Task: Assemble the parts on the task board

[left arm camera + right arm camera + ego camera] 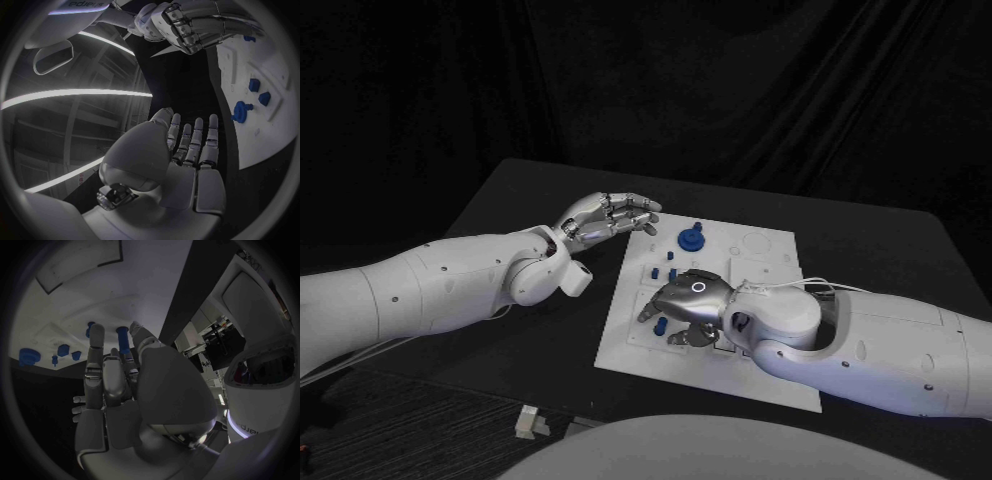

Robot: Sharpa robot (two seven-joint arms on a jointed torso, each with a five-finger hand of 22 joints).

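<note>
The task board (733,345) is plain white, lying on a black surface (531,200). The parts (689,240) on it are blue. Both hands are silver

Right hand (687,305) rests over the task board (762,262); left hand (606,218) hovers beside it.

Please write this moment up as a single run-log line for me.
left hand: open, at task board edge | right hand: over board, grasp unclear | blue parts: on board | assembly: unfinished
</note>
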